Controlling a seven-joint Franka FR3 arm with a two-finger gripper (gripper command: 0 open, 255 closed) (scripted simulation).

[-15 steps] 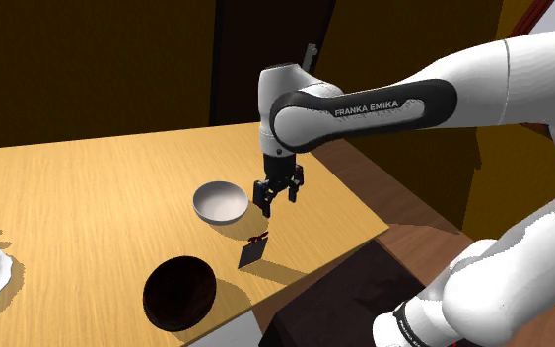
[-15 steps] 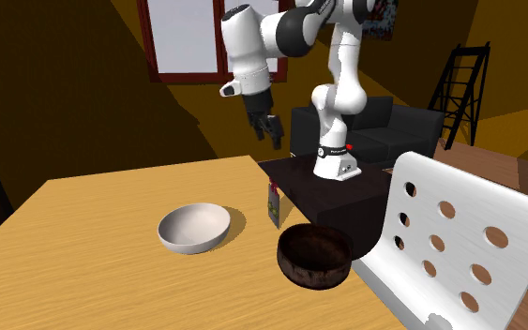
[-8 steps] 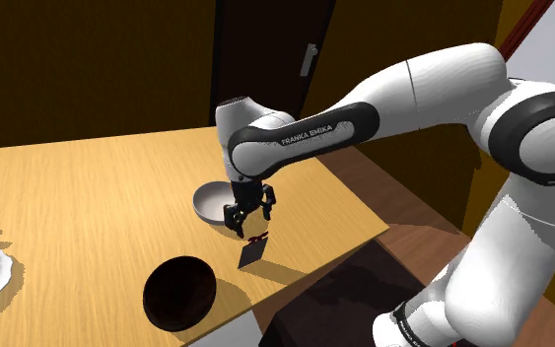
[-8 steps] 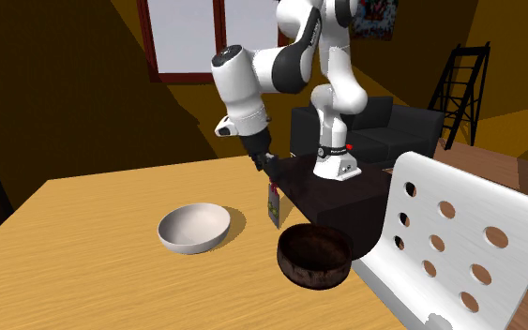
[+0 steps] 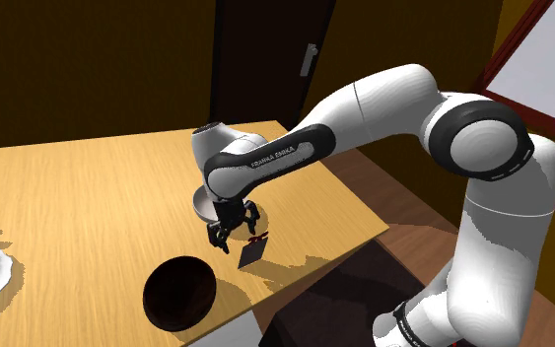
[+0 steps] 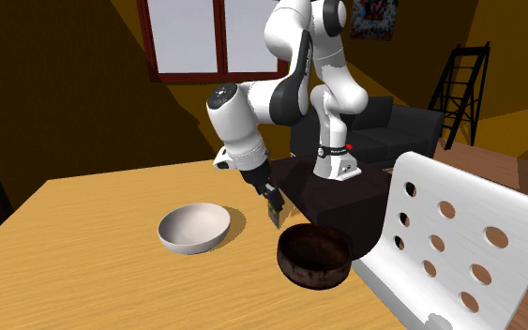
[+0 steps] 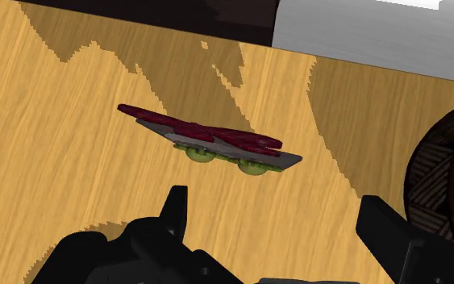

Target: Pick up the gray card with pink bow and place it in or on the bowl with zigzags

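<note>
- My claw (image 5: 228,239) hangs just above the wooden desk (image 5: 88,197), fingers spread wide apart and gripping nothing.
- In the wrist view, my two black fingers (image 7: 177,208) stand well apart, and the card (image 7: 217,141) sits ahead of them, in line with the gap; neither finger touches it.
- The card is a thin gray slab seen nearly edge-on, with a dark pinkish-red bow across one face and small green blobs on the other.
- From the shoulder view, the card (image 5: 250,253) stands tilted on the desk close to the near edge, just beside my fingertips toward that view's right.
- The dark bowl (image 5: 179,292) with a patterned wall rests on the desk near the card, toward the shoulder view's lower left, apart from it.
- A plain white bowl (image 6: 193,227) sits on the desk; in the shoulder view, my arm partly hides it.
- In the second exterior view, a white chair (image 6: 468,244) with round holes stands at the desk's edge beside the dark bowl.
</note>
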